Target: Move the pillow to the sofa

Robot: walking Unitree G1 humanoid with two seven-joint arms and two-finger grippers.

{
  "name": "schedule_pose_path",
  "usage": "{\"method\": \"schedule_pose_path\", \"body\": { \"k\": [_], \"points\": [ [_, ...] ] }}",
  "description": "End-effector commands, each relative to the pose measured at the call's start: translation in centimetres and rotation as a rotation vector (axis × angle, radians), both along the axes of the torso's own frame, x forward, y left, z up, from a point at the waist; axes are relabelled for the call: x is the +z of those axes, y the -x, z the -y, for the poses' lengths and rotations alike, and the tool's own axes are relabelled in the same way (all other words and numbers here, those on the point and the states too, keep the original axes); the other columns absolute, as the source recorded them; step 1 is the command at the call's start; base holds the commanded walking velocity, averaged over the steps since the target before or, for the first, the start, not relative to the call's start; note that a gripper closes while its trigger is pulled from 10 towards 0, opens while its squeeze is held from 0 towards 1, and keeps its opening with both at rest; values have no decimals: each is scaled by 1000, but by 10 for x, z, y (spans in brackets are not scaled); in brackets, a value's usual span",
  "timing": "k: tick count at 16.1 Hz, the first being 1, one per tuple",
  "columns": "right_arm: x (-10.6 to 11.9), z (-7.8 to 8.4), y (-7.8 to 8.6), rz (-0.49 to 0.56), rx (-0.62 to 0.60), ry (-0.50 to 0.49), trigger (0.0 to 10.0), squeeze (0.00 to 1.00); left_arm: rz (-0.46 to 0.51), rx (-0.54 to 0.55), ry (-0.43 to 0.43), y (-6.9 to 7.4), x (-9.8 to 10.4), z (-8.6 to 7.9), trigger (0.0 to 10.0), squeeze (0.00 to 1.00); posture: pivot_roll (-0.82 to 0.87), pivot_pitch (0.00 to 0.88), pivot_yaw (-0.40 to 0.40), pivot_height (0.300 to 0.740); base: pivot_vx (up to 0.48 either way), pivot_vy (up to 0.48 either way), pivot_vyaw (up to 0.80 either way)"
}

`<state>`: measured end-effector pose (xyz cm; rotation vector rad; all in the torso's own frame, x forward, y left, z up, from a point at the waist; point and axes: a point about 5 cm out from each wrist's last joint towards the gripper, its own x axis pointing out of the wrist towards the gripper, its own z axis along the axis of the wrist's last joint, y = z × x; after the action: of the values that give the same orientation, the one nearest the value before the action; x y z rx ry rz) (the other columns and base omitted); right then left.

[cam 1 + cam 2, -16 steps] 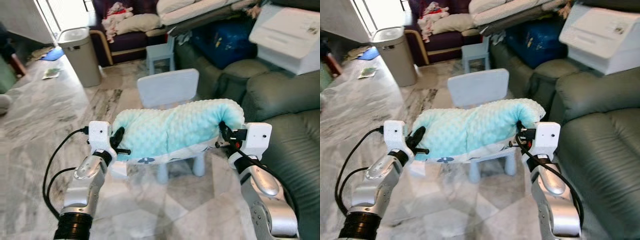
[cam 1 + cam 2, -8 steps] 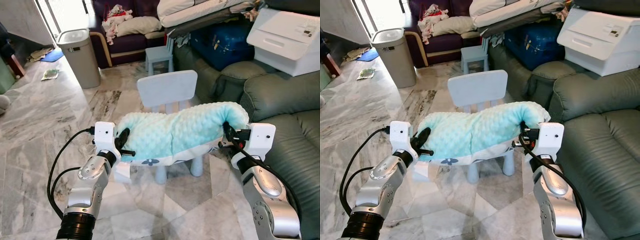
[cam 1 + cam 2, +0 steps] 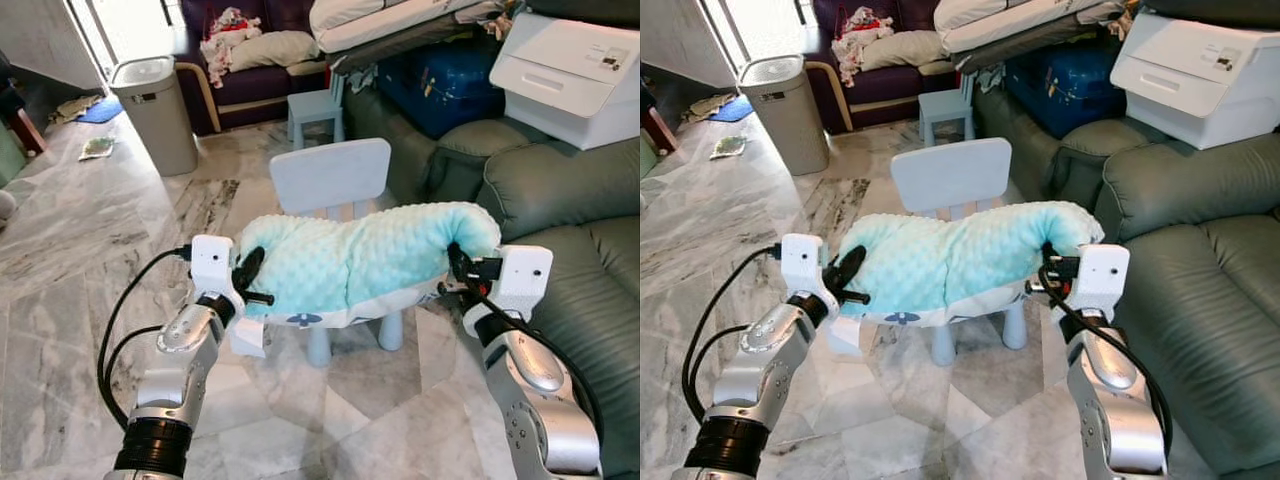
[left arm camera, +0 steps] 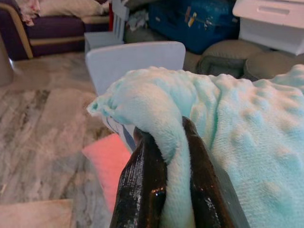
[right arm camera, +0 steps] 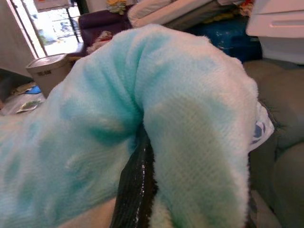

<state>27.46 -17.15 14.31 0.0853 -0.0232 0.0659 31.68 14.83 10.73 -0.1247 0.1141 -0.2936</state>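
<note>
Above small chair (image 3: 330, 178), pillow (image 3: 365, 262) pinched by left claw (image 3: 249, 283), right claw (image 3: 456, 268)

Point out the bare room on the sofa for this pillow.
Bare: the grey-green leather sofa's seat cushion, right of the right gripper. Crowded: the armrest under the white box. Both grippers, the left gripper included, hold the mint dotted pillow over the pale-blue child's chair.

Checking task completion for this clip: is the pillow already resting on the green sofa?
No. The pillow hangs in the air above the small chair, pinched between the left gripper and right gripper, beside the sofa.
</note>
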Motion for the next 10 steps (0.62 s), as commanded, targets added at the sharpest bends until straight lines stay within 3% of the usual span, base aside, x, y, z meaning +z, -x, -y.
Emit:
{"method": "schedule_pose_path", "body": {
  "k": [1, 10],
  "points": [
    [4, -1, -1, 10, 2, 1, 10000, 0, -1, 10, 1, -2, 2, -4, 10000, 0, -189, 38, 82, 740, 0, 0, -788],
    [4, -2, 0, 8, -1, 1, 10000, 0, -12, -9, 20, 0, -1, -2, 10000, 0, -195, 46, 87, 740, 0, 0, -788]
  ]
}}
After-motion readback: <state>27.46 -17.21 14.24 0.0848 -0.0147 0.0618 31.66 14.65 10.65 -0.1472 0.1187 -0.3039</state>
